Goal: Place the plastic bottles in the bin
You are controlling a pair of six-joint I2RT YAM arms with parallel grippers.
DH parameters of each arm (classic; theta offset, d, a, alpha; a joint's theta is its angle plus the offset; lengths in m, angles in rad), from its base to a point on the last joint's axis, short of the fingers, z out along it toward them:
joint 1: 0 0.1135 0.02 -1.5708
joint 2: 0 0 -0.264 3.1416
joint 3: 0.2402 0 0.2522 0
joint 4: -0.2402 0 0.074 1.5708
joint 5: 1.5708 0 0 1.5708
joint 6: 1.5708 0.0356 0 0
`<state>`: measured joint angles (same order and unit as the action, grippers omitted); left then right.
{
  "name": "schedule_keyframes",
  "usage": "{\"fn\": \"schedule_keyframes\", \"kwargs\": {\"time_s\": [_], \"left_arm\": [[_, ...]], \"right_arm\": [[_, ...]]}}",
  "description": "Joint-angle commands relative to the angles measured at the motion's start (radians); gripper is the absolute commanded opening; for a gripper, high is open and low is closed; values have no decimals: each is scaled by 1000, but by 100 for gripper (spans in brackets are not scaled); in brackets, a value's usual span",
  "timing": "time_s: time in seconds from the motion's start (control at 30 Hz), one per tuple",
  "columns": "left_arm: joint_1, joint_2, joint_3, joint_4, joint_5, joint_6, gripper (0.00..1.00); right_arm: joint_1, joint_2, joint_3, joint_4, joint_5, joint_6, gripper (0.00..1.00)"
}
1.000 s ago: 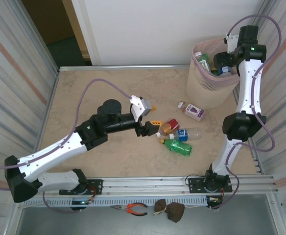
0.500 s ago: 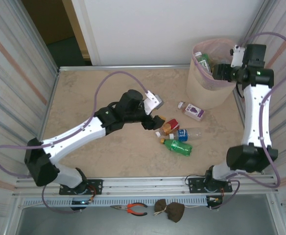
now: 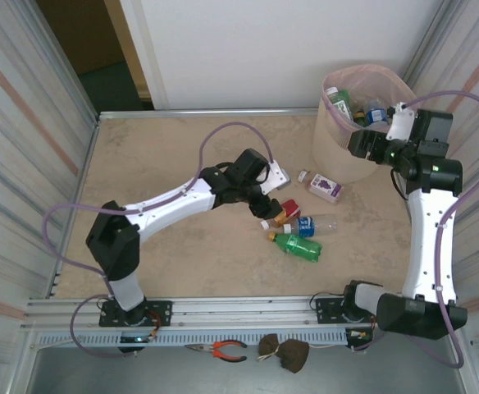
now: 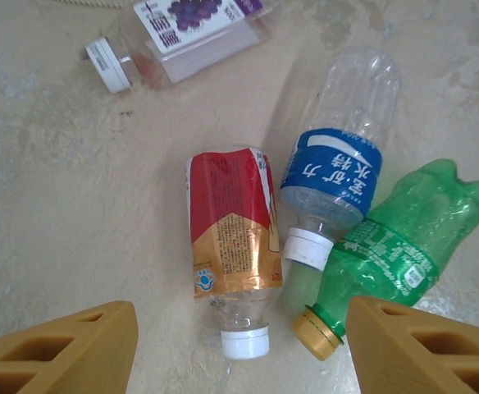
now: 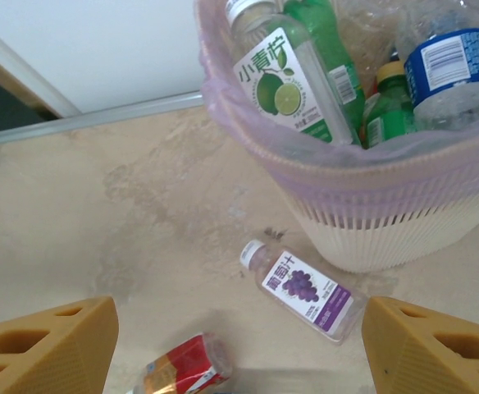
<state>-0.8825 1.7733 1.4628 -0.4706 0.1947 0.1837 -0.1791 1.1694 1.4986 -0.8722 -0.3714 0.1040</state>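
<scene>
Four plastic bottles lie on the table: a purple-label one (image 3: 323, 185), a red-label one (image 4: 231, 246), a clear blue-label one (image 4: 338, 172) and a green one (image 4: 395, 246). My left gripper (image 4: 239, 349) hovers open over the red-label bottle's white cap, holding nothing; from above, the left gripper (image 3: 260, 201) sits at the left of the cluster. The bin (image 3: 358, 131) stands at the back right with several bottles inside (image 5: 280, 74). My right gripper (image 5: 239, 349) is open and empty beside the bin's near rim, above the purple-label bottle (image 5: 309, 289).
Metal walls close in the table left and right. The bin's perforated wall (image 5: 387, 222) stands close to the purple-label bottle. Pliers (image 3: 223, 350) and a brown lump (image 3: 285, 353) lie below the front rail, off the table.
My left arm has lowered its gripper toward the bottle cluster. My right gripper has pulled back from over the bin to its near side.
</scene>
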Motion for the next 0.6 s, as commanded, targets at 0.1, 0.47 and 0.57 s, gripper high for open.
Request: {"fn": "schedule_keyframes", "kwargs": {"time_s": [0.1, 0.47, 0.57], "left_arm": [[12, 115, 121, -74, 41, 38, 68], [18, 314, 321, -216, 54, 58, 71], [19, 354, 344, -242, 79, 61, 72]], "right_arm": [[-7, -88, -59, -33, -44, 11, 77], [12, -116, -60, -56, -8, -16, 78], [16, -114, -57, -55, -8, -19, 78]]}}
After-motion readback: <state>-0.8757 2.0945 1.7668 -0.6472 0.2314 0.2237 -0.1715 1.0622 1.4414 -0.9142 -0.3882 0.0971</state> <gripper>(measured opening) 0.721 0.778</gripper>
